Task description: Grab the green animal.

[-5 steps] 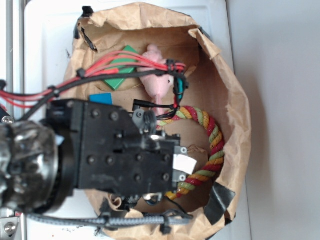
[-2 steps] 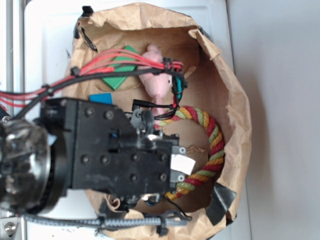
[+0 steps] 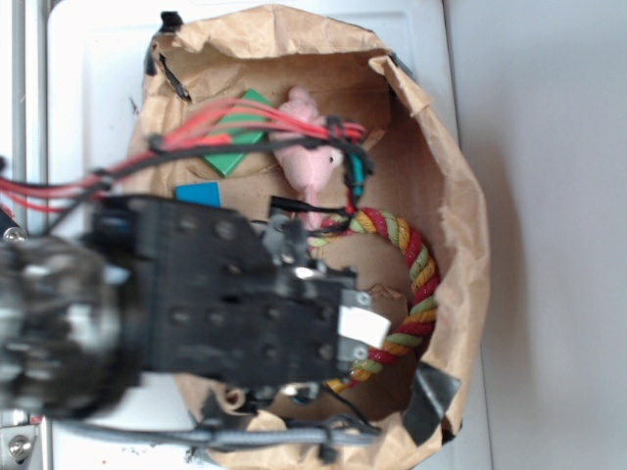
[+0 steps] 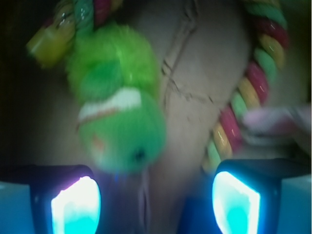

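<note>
The green animal (image 4: 119,102) lies on the brown paper floor of the bag (image 3: 460,225) in the left half of the wrist view, just beyond the gripper (image 4: 156,204), whose fingers (image 4: 75,204) stand spread apart with nothing between them. A multicoloured rope (image 4: 243,92) curves along the right of the frame and another end of it shows at the upper left. The exterior view hides the toy under the arm; a pink plush (image 3: 309,152) and a green block (image 3: 235,132) lie near the upper middle.
</note>
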`<state>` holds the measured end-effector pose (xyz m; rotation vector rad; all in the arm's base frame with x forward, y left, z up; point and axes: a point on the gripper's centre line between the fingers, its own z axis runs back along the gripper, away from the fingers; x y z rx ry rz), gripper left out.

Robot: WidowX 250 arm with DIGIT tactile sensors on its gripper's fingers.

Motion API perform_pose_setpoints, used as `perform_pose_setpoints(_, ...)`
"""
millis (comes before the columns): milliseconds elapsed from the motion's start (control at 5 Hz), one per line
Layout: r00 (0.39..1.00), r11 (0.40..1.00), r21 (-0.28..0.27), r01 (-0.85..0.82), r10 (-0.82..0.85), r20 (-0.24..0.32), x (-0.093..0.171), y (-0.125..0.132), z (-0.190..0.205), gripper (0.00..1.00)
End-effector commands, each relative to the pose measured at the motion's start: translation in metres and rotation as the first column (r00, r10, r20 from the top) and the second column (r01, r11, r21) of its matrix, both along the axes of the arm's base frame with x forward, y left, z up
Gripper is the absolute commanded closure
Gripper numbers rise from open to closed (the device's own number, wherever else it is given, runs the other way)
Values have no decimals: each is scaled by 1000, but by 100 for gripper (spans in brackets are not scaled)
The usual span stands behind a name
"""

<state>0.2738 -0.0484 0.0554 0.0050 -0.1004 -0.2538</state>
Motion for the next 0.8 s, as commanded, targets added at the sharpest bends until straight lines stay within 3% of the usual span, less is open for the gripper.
perform_pose_setpoints(0,997,999,-33,39,-37,63,39,-6,6,0)
perform_pose_setpoints(200,996,999,-7,33,-32,83,46,-9,2,0)
perform_pose_setpoints(400,994,1000,-4,22,-21,104,45,-10,2,100)
perform_pose_setpoints(600,992,1000,-14,26,-24,126,39,-10,5,100)
